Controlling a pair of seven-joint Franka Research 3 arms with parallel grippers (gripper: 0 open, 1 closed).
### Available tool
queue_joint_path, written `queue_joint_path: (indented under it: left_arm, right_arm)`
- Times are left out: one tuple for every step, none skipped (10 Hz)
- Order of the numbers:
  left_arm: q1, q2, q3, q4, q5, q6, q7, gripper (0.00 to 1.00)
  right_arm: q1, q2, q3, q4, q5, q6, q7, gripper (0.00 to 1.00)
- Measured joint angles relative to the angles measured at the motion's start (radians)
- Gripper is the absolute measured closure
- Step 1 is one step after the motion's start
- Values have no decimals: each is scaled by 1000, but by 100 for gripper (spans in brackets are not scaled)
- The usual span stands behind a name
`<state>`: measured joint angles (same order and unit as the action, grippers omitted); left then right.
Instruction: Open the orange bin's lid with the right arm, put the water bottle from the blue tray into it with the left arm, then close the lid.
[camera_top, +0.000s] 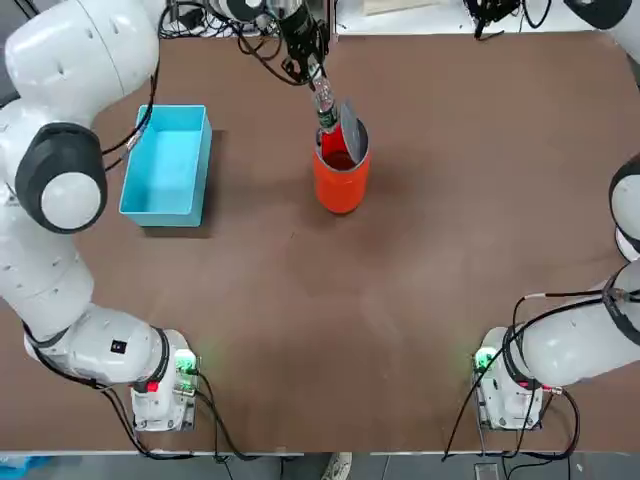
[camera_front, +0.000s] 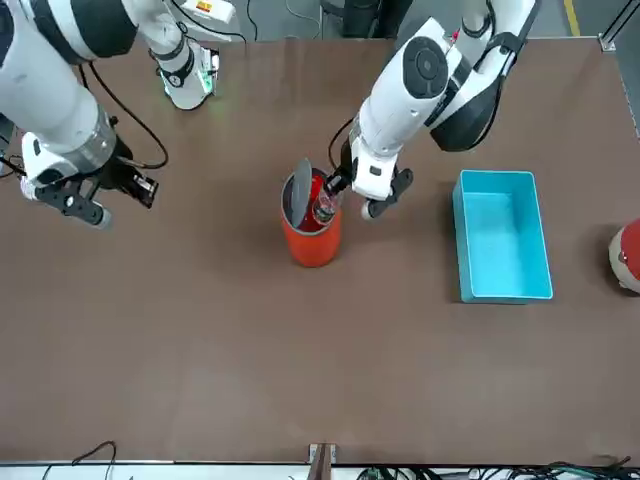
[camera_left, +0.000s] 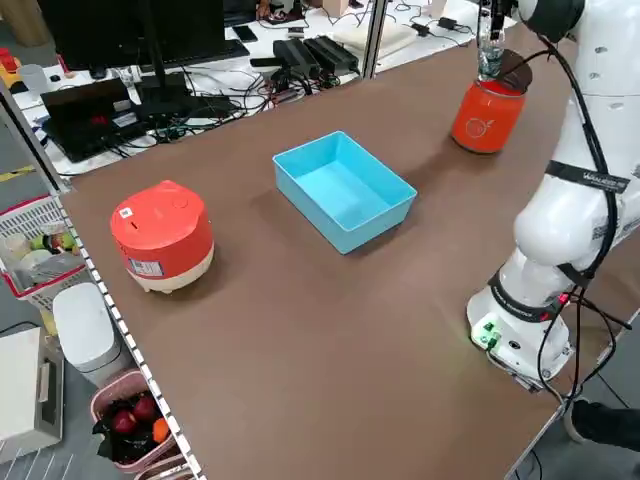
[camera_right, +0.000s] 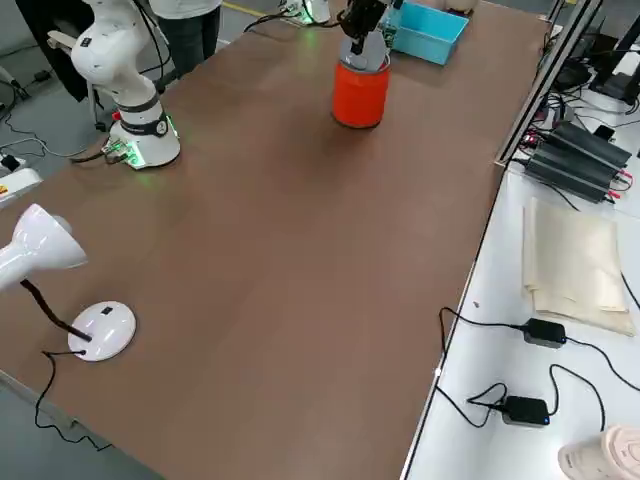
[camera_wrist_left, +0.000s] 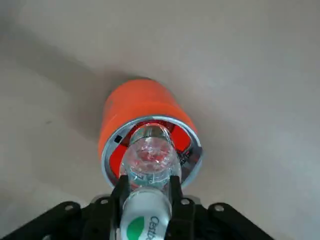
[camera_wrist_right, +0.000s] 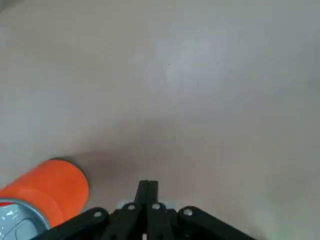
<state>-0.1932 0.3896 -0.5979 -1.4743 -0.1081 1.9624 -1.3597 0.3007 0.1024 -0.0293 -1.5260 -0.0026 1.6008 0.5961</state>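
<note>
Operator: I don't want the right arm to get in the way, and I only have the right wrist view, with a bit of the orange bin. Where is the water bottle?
Observer: The left tool has the water bottle gripped at the mouth of the orange bin.

Operator: And the lid, is it lying flat?

Observer: No, the lid is tipped up steeply at the mouth, leaving part of it open.

Operator: Is my right tool near the bottle?

Observer: No, the front view shows it off to the bin's left, touching neither bin nor bottle.
</note>
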Motion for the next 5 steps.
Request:
queue_joint_path:
  left_arm:
    - [-12,16,0,0,0,0,0,63]
    - [-20,34,0,0,0,0,0,63]
    - [-21,46,0,0,0,1,0,63]
    - [-19,50,0,1,0,1,2,61]
    - [-16,51,1,2,0,1,4,51]
  right_arm:
    - [0,0,1,-4,1,4,0,99]
    - [1,0,2,-9,1,11,0,99]
    - [1,0,3,-12,2,16,0,99]
    - [1,0,4,-13,2,18,0,99]
    - [2,0,5,-14,3,18,0,99]
